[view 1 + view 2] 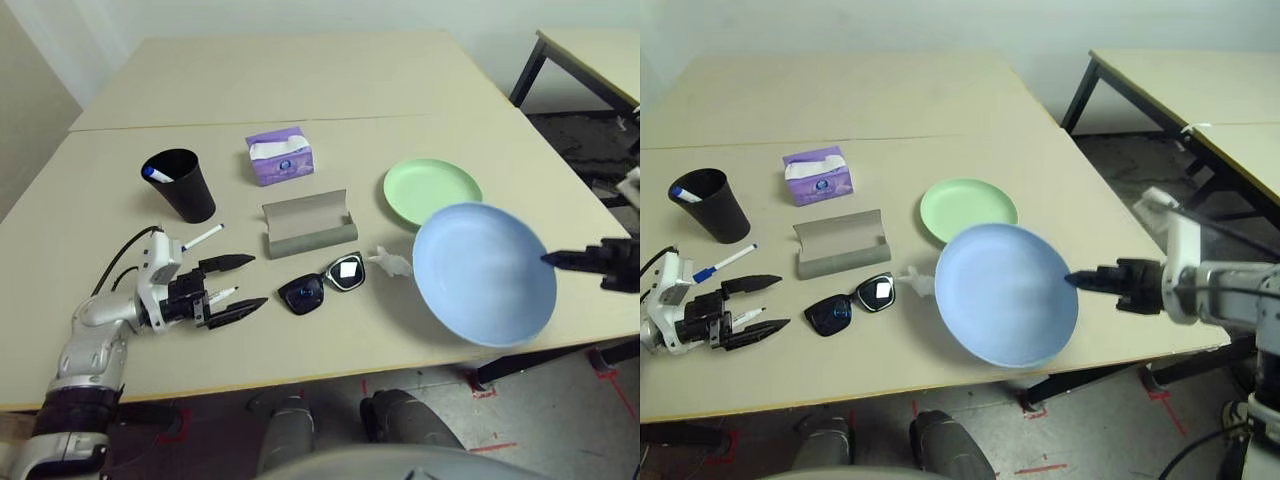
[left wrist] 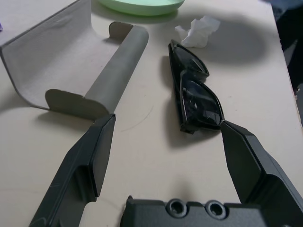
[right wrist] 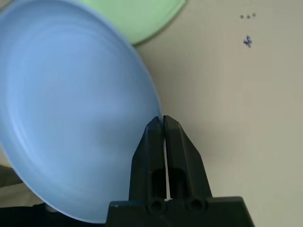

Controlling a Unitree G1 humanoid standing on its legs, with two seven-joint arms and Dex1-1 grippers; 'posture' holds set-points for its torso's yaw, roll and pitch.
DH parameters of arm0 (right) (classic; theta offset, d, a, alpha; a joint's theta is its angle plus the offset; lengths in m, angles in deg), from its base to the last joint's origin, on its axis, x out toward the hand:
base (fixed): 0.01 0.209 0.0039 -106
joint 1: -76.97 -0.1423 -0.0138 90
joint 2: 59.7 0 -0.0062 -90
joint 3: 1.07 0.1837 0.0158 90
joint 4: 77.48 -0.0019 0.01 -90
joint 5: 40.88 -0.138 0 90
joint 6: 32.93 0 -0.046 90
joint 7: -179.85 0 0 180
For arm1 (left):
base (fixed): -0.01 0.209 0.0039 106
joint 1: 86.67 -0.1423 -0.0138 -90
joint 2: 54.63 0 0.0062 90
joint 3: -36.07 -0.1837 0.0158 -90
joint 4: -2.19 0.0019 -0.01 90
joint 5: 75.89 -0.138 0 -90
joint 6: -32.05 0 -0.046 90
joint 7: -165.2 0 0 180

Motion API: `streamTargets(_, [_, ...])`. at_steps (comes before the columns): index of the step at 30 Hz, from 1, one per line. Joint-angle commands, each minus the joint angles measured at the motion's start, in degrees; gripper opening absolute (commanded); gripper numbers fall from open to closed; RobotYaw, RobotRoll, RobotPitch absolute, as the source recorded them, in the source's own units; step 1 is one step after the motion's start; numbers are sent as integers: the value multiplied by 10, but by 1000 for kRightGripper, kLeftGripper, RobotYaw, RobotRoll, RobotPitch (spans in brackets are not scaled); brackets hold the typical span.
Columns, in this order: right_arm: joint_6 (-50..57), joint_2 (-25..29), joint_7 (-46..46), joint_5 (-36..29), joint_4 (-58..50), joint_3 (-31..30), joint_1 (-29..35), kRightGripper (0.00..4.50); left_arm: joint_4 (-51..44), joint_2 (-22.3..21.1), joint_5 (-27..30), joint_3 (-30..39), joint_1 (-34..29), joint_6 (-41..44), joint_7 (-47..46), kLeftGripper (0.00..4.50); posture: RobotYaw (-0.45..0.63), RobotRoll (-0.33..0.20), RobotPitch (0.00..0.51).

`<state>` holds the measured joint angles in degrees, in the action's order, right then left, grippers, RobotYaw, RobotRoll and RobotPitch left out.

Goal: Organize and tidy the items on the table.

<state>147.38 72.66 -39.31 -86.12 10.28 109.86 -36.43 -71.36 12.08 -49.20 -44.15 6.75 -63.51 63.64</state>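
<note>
At table edge — right claw pinches blue plate | left claw wide, empty

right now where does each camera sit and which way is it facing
Left eye view: on the head, looking forward and down at the table; only the left silver forearm shows.
Right eye view: the same scene from the head's other eye, with the right gripper shut on the blue plate.
Left wrist view: along the open left gripper toward the sunglasses and grey glasses case.
Right wrist view: along the right gripper's fingers at the blue plate's rim.
Shared: both wrist views catch the green plate.
</note>
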Motion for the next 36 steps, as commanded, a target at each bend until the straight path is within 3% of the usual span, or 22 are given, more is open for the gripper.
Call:
streamTargets(1, [17,9,-4,3,12,-23,-9,36,10,5,-7,-2,-11,-18,4,4500,-96,0,112])
streamTargets(5, [10,-2,4,12,42,-38,-53,36,16,8,-8,-3,-21,-30,7,4500,-95,0,113])
streamTargets(11, [-14,-37,25,55,151,-79,-185,36,24,11,-10,-6,-24,-42,9,4500,-86,0,115])
streamTargets(23, [-223,-103,-34,228,448,-259,-387,36,16,15,-8,-6,-24,-42,-6,4500,-69,0,123])
streamTargets(30, [-348,-161,-74,320,631,-287,-484,36,1,7,6,18,-36,-33,-25,4500,-52,0,129])
streamTargets(36, [-414,-193,-84,368,714,-276,-515,36,-2,4,11,38,-44,-30,-39,4500,-33,0,140])
